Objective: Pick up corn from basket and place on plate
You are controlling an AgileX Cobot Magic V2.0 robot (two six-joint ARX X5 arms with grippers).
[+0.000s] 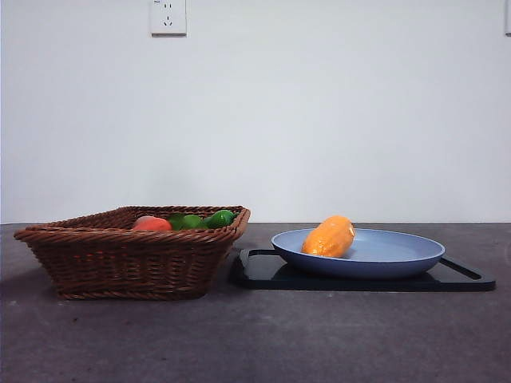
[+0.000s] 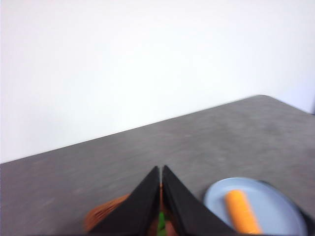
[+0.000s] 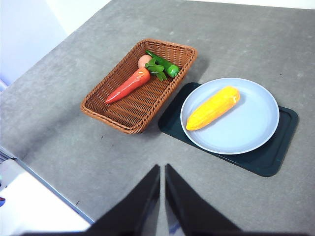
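The yellow-orange corn (image 1: 330, 237) (image 3: 213, 108) (image 2: 242, 211) lies on the blue plate (image 1: 399, 254) (image 3: 251, 128) (image 2: 285, 216), nothing touching it. The plate rests on a black tray. The brown wicker basket (image 1: 128, 259) (image 3: 118, 113) stands beside the tray. My left gripper (image 2: 161, 172) is shut and held high, short of the basket, empty. My right gripper (image 3: 162, 169) is shut too, high over the table's near part, away from both plate and basket. Neither arm appears in the front view.
In the basket lie a carrot (image 3: 129, 84), a peach (image 1: 151, 224) (image 3: 144, 61) and green vegetables (image 1: 204, 219) (image 3: 162, 66). The black tray (image 1: 471, 279) (image 3: 275, 162) sits under the plate. A wall socket (image 1: 168, 16) is on the white wall. The table edge (image 3: 49, 187) is near.
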